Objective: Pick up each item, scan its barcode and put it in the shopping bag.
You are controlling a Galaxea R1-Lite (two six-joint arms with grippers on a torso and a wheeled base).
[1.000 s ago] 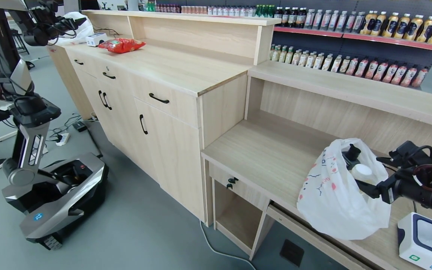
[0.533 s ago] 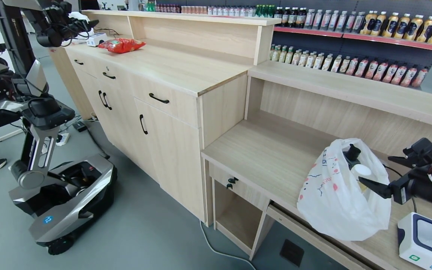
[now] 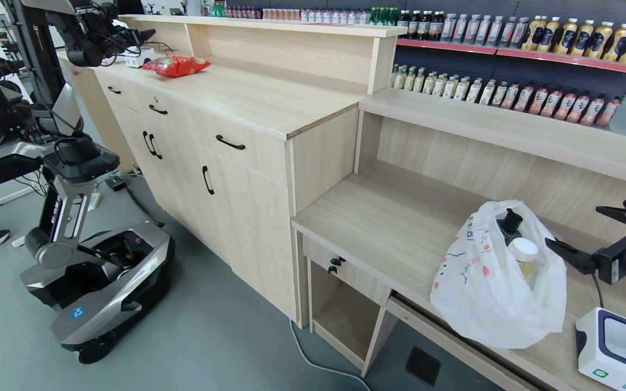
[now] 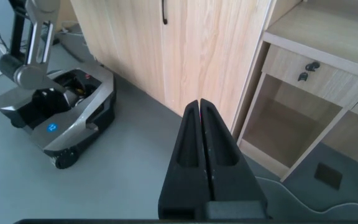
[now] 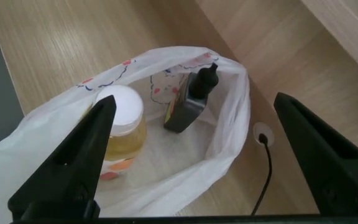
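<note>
A white shopping bag (image 3: 487,288) with red and black print stands open on the low wooden counter (image 3: 389,222). Inside it are a black bottle (image 3: 509,222) and a white-capped jar of yellow stuff (image 3: 523,255). My right gripper (image 3: 579,228) hangs open and empty just right of the bag's mouth. In the right wrist view its two fingers (image 5: 86,155) stand wide apart above the bag (image 5: 235,143), the jar (image 5: 122,124) and the black bottle (image 5: 188,106). My left gripper (image 4: 199,102) is shut on nothing, over the grey floor in front of the counter.
A white barcode scanner (image 3: 617,347) sits on the counter right of the bag. Another robot (image 3: 74,233) stands on the floor at left, beside a taller counter holding a red snack pack (image 3: 176,65). Bottle shelves (image 3: 508,60) line the back wall.
My right gripper has drawn back to the right, out of the bag, leaving the jar inside. The other robot at left has rolled a little closer.
</note>
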